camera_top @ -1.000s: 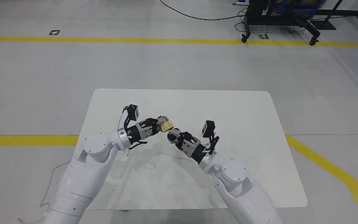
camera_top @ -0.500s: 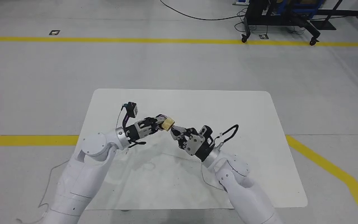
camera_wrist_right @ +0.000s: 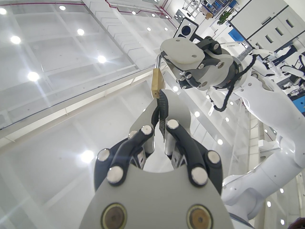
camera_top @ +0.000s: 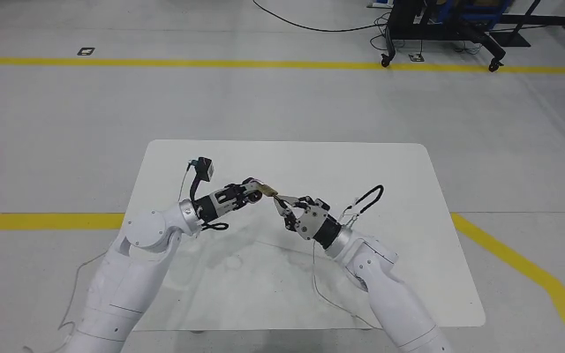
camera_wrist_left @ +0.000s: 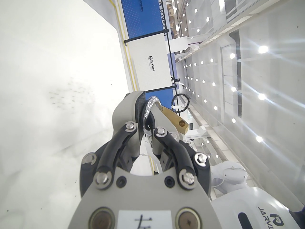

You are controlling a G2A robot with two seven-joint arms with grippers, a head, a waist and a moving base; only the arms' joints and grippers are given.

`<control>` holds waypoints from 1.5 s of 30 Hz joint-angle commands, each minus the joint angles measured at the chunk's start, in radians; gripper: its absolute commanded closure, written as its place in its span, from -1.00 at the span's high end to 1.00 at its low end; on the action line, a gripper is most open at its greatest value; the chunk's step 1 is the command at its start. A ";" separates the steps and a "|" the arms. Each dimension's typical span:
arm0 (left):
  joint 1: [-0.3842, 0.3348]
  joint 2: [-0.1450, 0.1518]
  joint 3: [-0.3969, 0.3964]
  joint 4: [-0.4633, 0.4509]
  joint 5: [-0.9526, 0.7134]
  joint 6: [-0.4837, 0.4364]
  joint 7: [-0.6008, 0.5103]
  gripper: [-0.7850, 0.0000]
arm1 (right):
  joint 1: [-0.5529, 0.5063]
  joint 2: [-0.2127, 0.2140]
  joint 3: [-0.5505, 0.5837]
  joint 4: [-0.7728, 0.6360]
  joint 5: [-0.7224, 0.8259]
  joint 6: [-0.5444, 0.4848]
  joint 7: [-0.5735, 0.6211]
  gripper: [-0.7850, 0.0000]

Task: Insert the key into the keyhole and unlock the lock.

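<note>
lock (camera_top: 265,191): a brass padlock held in the air above the middle of the table (camera_top: 397,176), between the two grippers. Its shackle (camera_wrist_left: 152,101) is in the left gripper and its body points at the right one. In the right wrist view the body (camera_wrist_right: 157,83) hangs end-on, its lower end just at the right fingertips.
left gripper (camera_top: 250,188): over the table, left of centre. Its jaws are closed on the shackle, with one pad on either side of the steel loop. The brass body (camera_wrist_left: 176,121) juts out past the fingertips, tilted, with a round hole showing in its end face.
right gripper (camera_top: 284,205): just right of the lock, pointing at it. In its own view (camera_wrist_right: 163,103) the jaws are pressed nearly together, leaving a narrow dark gap between the ribbed pads. Whatever sits in that gap is hidden by the pads. The fingertips meet the end of the lock body.
grippers together: tip to tip, and the lock bridges them.
cable (camera_top: 371,199): a black loop arching off the right wrist.
floor: grey, with a yellow line (camera_top: 265,63) beyond the table.
</note>
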 commanded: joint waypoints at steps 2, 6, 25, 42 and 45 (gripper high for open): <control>0.001 0.000 -0.004 0.001 -0.014 0.000 0.008 -1.00 | 0.000 0.002 0.001 -0.007 -0.032 -0.018 0.000 0.69; 0.002 -0.004 -0.013 0.016 -0.083 0.028 0.025 -1.00 | -0.003 0.008 0.009 -0.026 -0.077 -0.024 0.010 1.00; -0.126 0.000 0.106 -0.028 0.174 0.214 -0.135 -1.00 | -0.227 0.084 0.378 -0.359 -0.779 -0.241 -0.132 1.00; -0.398 -0.099 0.507 0.201 0.451 0.327 -0.122 -1.00 | -0.227 0.084 0.378 -0.359 -0.779 -0.241 -0.132 1.00; -0.404 -0.106 0.513 0.233 0.462 0.331 -0.098 -0.46 | -0.227 0.084 0.378 -0.359 -0.779 -0.241 -0.132 1.00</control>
